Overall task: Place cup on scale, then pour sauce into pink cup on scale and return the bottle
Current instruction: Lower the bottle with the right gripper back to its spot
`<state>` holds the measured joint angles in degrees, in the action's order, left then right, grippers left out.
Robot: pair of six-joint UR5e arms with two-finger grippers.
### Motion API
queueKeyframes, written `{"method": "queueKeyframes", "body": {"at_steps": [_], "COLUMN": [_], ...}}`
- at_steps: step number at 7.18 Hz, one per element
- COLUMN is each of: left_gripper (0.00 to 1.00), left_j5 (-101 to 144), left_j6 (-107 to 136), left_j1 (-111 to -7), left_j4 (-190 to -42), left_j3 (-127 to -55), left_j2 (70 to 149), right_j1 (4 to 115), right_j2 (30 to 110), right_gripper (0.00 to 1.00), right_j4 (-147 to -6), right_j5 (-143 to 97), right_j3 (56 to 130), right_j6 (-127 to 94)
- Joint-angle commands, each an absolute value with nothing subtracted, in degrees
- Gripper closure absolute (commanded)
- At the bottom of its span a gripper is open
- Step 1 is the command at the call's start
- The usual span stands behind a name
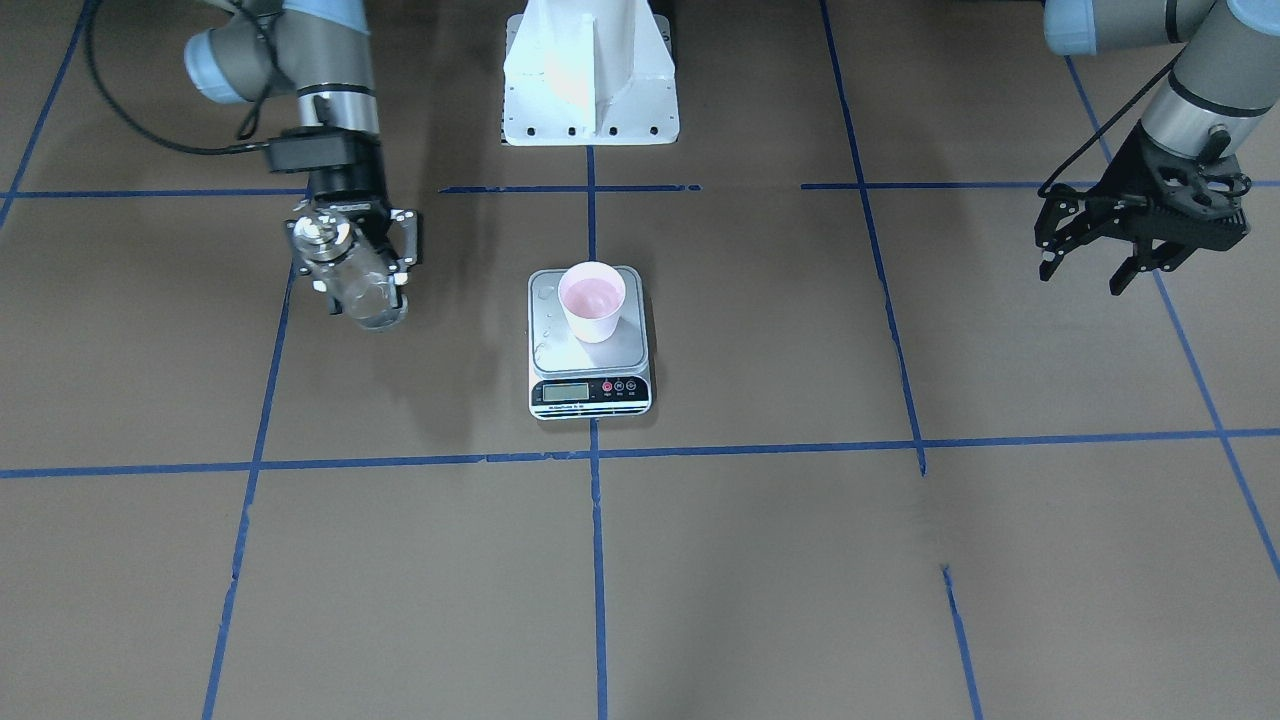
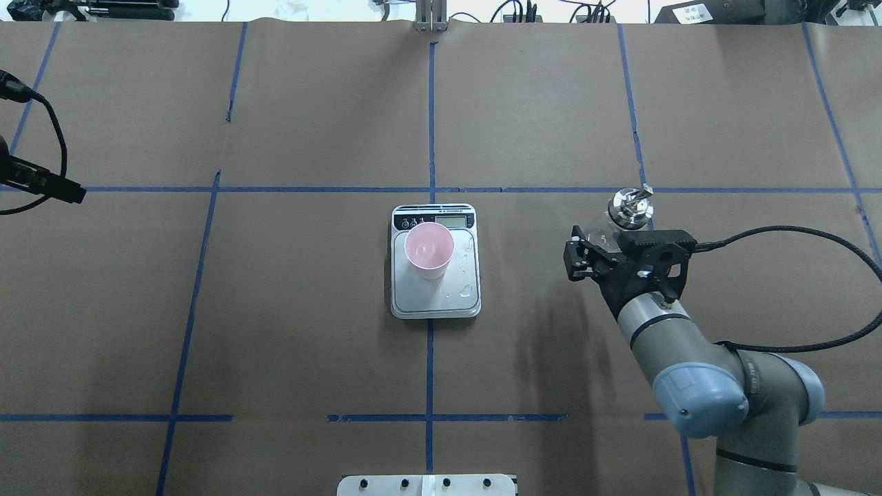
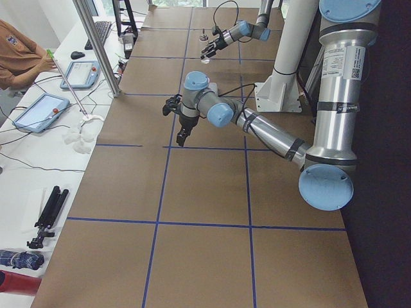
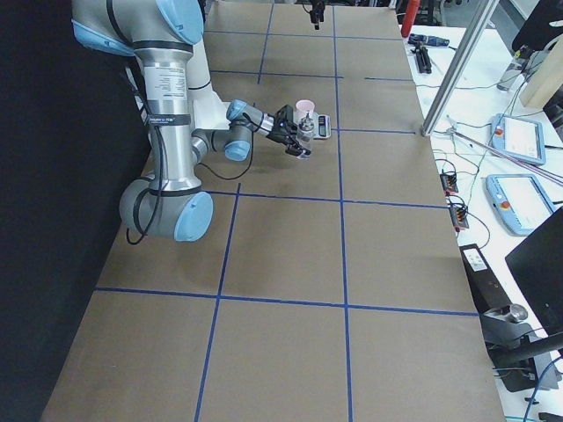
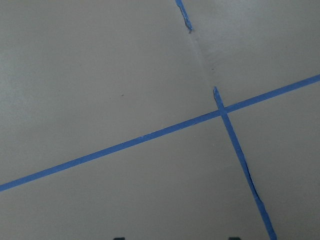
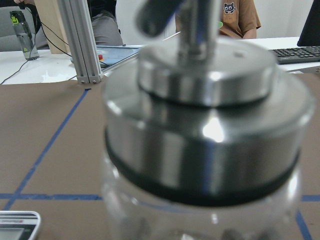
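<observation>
Worry I have: right jaws hold the clear glass bottle with silver pourer (image 1: 355, 285); released tilted, it may topple. Left jaws wide, empty.

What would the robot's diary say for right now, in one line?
cup: on scale | bottle: in right claw, apart from scale | left claw: open, empty, far aside
</observation>
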<state>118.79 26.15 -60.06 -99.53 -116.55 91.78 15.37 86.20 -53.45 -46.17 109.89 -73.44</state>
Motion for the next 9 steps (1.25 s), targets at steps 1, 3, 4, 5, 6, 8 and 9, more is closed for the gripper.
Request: {"method": "queueKeyframes", "body": {"at_steps": [1, 3, 4, 5, 6, 8, 9], "left_gripper": [0.25, 0.25, 0.25, 0.25, 0.25, 0.24, 0.24], "left_j5": [122.14, 128.22, 128.23, 128.15, 128.58, 128.58, 128.58], "left_j6": [25.41, 18.58, 18.46, 18.37, 18.8, 18.72, 18.72], "left_j1": [-60.81, -66.87, -66.97, -66.97, -67.15, -67.15, -67.15], "left_j4": [-99.58, -100.28, -100.2, -100.11, -99.59, -100.11, -100.11], "left_j3": [-115.67, -112.07, -111.97, -111.8, -109.8, -108.72, -108.81], "left_j2": [91.58, 91.85, 91.85, 91.76, 91.84, 91.93, 91.93], "right_j1": [16.0, 15.91, 15.73, 15.73, 15.65, 15.56, 15.3], "right_j2": [93.21, 95.54, 94.67, 94.14, 94.13, 93.96, 93.61], "right_gripper": [1.0, 1.0, 1.0, 1.0, 1.0, 1.0, 1.0], "right_j4": [-48.54, -36.0, -35.51, -35.51, -35.42, -35.94, -36.03], "right_j5": [-46.93, -46.58, -46.5, -46.41, -45.45, -44.39, -43.78], "right_j3": [109.69, 102.87, 101.09, 100.81, 99.33, 99.05, 98.27], "right_j6": [-73.65, -73.56, -73.56, -73.56, -73.48, -73.48, -73.3]}}
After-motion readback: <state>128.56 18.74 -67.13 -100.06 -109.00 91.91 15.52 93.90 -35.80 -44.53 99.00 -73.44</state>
